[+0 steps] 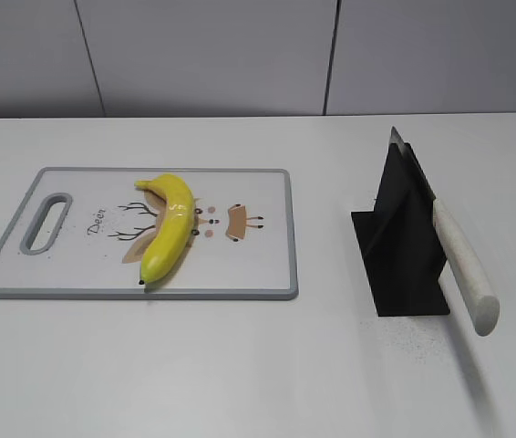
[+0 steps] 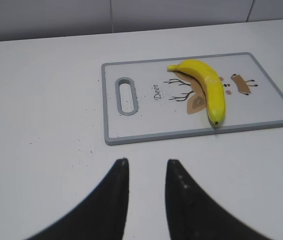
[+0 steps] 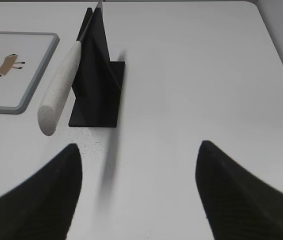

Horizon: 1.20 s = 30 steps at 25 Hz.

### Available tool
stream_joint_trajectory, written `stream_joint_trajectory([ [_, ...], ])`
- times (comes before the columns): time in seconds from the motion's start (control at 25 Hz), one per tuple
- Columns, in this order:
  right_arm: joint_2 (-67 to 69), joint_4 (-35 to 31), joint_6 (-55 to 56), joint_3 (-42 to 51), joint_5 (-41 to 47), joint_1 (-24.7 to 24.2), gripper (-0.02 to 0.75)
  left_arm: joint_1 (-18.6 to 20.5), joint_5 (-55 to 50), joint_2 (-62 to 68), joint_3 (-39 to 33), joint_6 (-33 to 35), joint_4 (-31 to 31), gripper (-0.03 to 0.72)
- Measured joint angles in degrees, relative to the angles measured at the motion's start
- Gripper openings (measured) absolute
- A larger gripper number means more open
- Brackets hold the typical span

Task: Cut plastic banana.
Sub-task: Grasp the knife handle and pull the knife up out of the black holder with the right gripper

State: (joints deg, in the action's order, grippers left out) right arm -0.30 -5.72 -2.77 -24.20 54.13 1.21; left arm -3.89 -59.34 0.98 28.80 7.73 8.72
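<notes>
A yellow plastic banana [image 1: 170,226] lies on a white cutting board [image 1: 258,265] with a grey rim and a deer drawing. Both also show in the left wrist view: banana [image 2: 208,87], board [image 2: 146,120]. A knife with a white speckled handle [image 1: 463,266] rests slanted in a black stand [image 1: 402,242]; the right wrist view shows the handle [image 3: 60,86] and stand [image 3: 97,85]. My left gripper [image 2: 145,162] is open and empty, in front of the board's near edge. My right gripper [image 3: 137,150] is wide open and empty, in front and to the right of the knife stand. Neither gripper shows in the exterior view.
The board has a grey-rimmed handle slot [image 1: 46,222] at its left end. The white table [image 1: 240,365] ends at a grey wall behind. The table's right edge [image 3: 276,45] shows in the right wrist view.
</notes>
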Motion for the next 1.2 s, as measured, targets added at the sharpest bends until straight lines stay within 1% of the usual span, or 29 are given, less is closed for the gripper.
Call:
stream_joint_trajectory([
  [1.2,0.0,0.0,0.0,0.0,0.0,0.0,0.555,0.0,0.0,0.0,0.0,0.0,0.0,0.241],
])
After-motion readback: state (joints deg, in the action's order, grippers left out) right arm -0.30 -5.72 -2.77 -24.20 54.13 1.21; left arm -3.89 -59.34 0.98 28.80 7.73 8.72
